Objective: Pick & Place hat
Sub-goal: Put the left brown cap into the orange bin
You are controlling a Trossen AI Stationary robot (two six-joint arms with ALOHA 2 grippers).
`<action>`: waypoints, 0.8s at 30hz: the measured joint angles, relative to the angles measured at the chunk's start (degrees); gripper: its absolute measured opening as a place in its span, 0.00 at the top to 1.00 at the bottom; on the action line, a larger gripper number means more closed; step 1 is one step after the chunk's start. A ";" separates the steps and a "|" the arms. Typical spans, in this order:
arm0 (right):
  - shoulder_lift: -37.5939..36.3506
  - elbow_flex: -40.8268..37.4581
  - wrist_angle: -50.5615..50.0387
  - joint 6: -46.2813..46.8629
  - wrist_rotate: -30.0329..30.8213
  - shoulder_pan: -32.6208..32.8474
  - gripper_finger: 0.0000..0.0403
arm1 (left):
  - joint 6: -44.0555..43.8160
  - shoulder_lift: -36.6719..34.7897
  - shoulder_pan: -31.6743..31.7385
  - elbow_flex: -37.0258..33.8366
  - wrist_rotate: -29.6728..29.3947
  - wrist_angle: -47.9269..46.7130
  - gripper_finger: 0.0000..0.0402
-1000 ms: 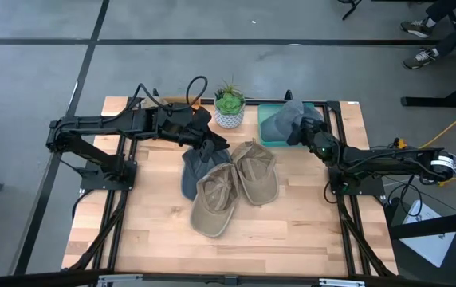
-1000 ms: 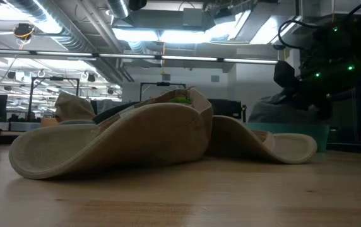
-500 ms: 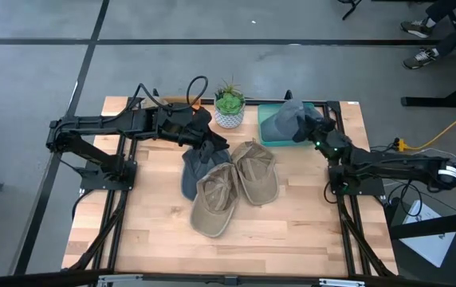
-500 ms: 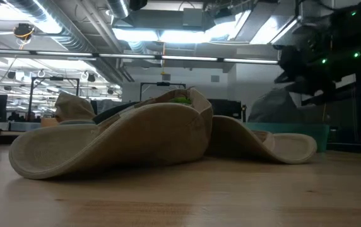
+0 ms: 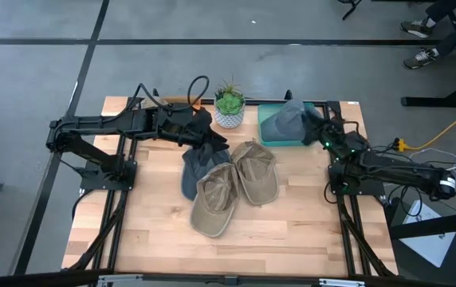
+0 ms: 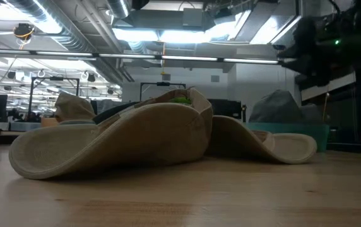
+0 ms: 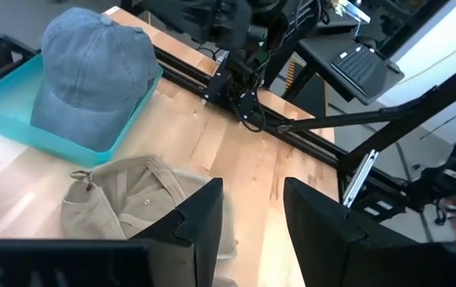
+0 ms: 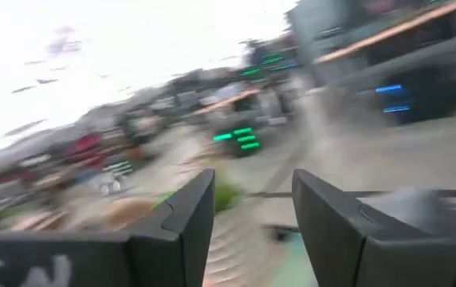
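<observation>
A grey-blue cap [image 5: 285, 121] sits crown-up in a teal tray [image 5: 269, 106] at the table's far right; it also shows in the left wrist view [image 7: 92, 72] and the low view [image 6: 278, 106]. Two tan hats [image 5: 214, 201] [image 5: 257, 174] and a dark blue hat [image 5: 190, 174] lie together mid-table. My right gripper [image 5: 317, 127] [image 8: 252, 215] is open, just right of the cap and apart from it. My left gripper [image 5: 212, 143] [image 7: 252, 219] is open, above the far end of the dark blue hat.
A potted plant [image 5: 229, 108] stands at the far edge, left of the tray, with a looped cable [image 5: 198, 84] beside it. Bare wood lies along the near edge [image 5: 228, 239]. In the low view the nearer tan hat [image 6: 117, 142] fills the foreground.
My right gripper has drawn back from the grey-blue cap toward the table's right edge and risen. The cap has stayed in the tray and now stands uncovered in the low view. The left arm and the other hats have kept still.
</observation>
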 joint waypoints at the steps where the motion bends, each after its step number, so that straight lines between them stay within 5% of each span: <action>1: -0.25 0.46 -0.60 0.66 -4.10 0.00 0.59 | 0.77 0.02 0.02 0.00 0.00 0.00 0.68; 8: 1.38 11.96 -16.90 1.79 -24.05 2.52 0.60 | 9.78 0.02 -0.31 0.00 0.40 -0.56 0.68; 16: 10.16 30.29 -45.01 0.43 -30.68 8.95 0.60 | 18.13 0.02 -3.03 0.00 0.46 -5.76 0.68; 24: 18.16 36.84 -48.86 0.50 -32.08 14.49 0.60 | 17.10 0.01 -6.02 -1.22 0.56 -16.44 0.68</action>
